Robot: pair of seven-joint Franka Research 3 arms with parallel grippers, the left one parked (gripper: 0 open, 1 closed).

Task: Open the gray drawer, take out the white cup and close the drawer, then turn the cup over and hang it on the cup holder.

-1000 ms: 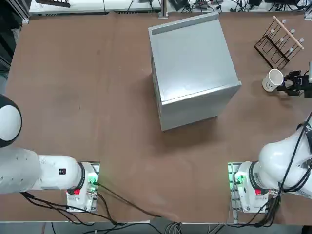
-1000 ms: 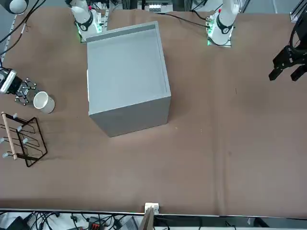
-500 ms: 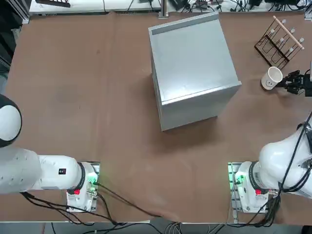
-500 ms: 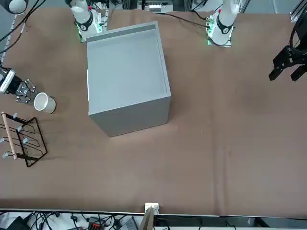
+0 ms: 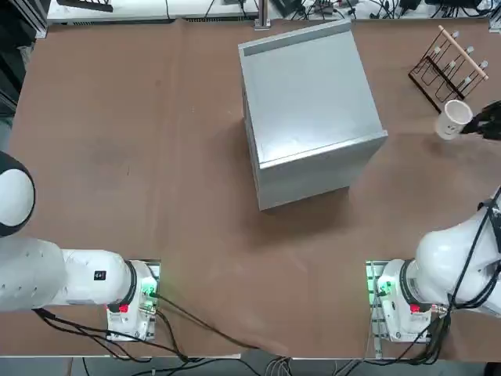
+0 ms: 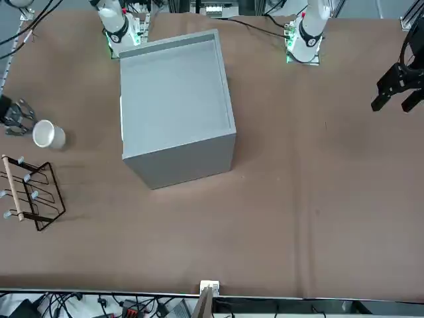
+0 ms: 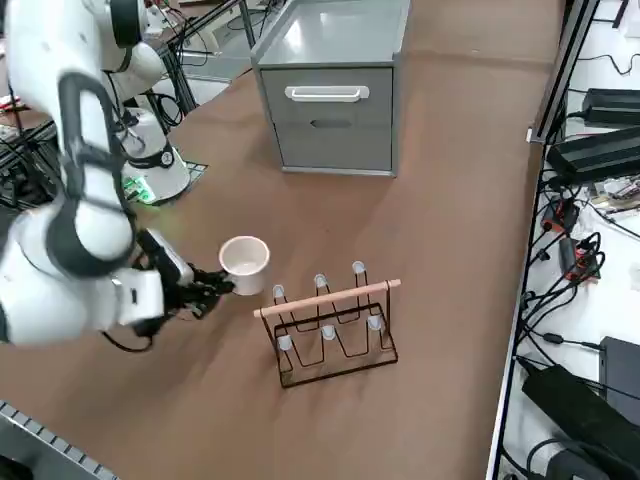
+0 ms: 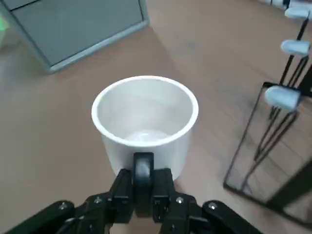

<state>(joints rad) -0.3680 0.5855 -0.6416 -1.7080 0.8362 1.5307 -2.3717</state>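
Observation:
My right gripper (image 7: 214, 285) is shut on the handle of the white cup (image 7: 244, 264) and holds it upright, mouth up, above the table. The cup (image 5: 453, 119) hangs just on the robot's side of the cup holder (image 5: 449, 66), apart from it. In the wrist view the fingers (image 8: 142, 166) clamp the handle, the cup (image 8: 146, 119) looks empty inside, and the rack's white-tipped pegs (image 8: 282, 96) stand close beside it. The gray drawer (image 7: 330, 96) sits flush in the cabinet (image 5: 309, 102), shut. My gripper (image 6: 20, 119) reaches in from the table's edge.
The gray cabinet (image 6: 175, 106) stands mid-table, well away from the cup. The dark wire rack (image 6: 30, 192) sits near the table's far right corner. The parked left arm's gripper (image 6: 397, 89) hangs over the opposite side. Cables and boxes (image 7: 600, 150) lie beyond the table edge.
The cup has risen off the table in my gripper. The cabinet and rack have not moved.

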